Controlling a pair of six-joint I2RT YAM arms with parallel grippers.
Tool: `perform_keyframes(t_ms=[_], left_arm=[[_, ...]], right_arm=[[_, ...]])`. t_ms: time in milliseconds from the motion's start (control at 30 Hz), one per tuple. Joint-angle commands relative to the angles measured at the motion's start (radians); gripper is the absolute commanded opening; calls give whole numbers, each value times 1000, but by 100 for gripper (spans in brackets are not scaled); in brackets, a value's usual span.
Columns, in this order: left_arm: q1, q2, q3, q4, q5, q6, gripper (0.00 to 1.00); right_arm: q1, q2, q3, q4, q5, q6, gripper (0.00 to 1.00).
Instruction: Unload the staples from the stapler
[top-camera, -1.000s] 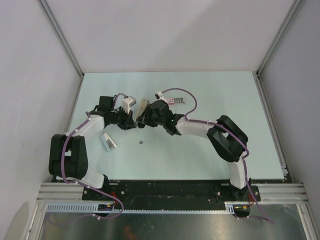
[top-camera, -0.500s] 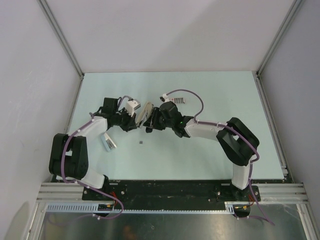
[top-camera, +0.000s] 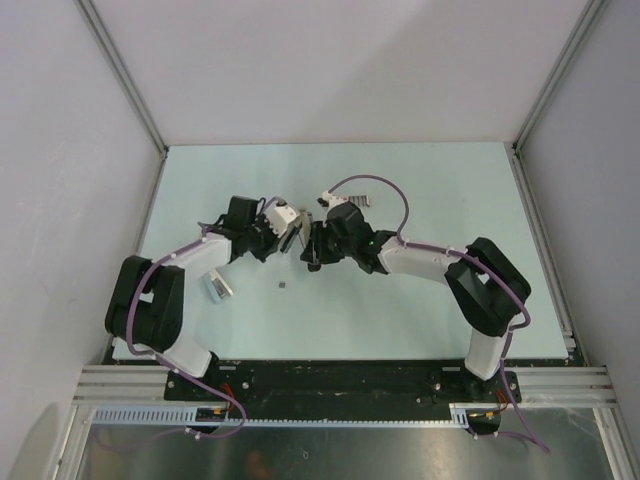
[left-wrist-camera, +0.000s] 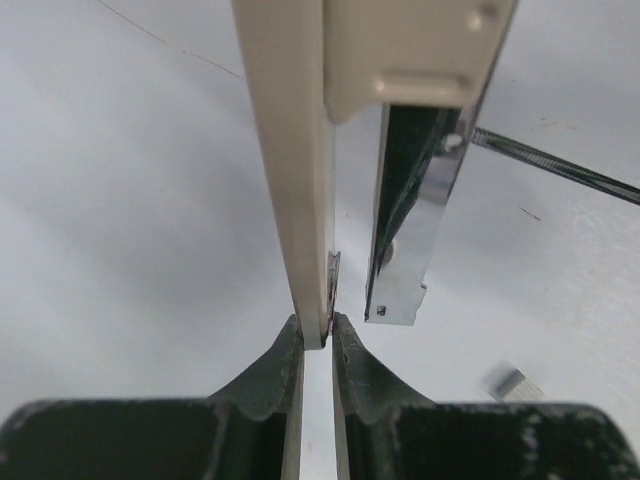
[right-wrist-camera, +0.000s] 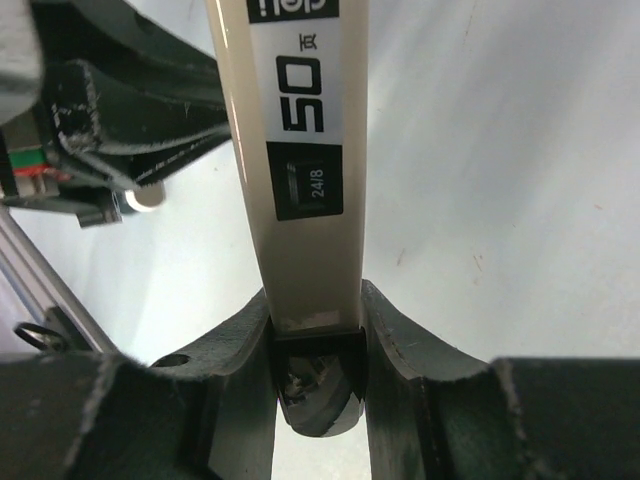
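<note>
Now my left gripper pinches the thin cream edge of the stapler, jaws nearly closed. My right gripper squeezes its body. A grey strip, I think staples, lies on the table just behind the right gripper. A tiny grey bit lies nearer me.

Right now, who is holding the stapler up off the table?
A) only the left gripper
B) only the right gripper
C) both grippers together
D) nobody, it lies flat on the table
C: the left gripper pinches the stapler by a thin cream edge, and the right gripper clamps its labelled body.
</note>
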Motion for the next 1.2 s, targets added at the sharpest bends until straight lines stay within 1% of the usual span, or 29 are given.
perform_keyframes(t_ms=[0,133,267,433,767,900,967,1033,1167], left_arm=[[-30,-2,19,102,-137,83,8],[-42,7,9,161,-203,99,7],[-57,8,-34,271,-280,136,6],[-95,18,-75,357,-360,207,6],[-161,32,-113,465,-473,295,5],[-170,17,-107,468,-468,267,4],[-171,0,-91,437,-442,229,4],[-171,-21,-53,357,-389,164,4],[-171,-68,12,158,-189,6,11]], right_arm=[[-6,-80,-20,-65,26,-158,0],[-2,-107,-59,-106,58,-204,0],[0,-137,-130,-99,88,-221,0],[13,-163,-199,-90,125,-231,0],[22,-193,-232,-87,151,-248,0],[21,-197,-232,-65,151,-240,0],[19,-207,-231,-32,150,-229,0],[16,-225,-225,-2,150,-210,0],[-11,-264,-201,57,180,-148,0]])
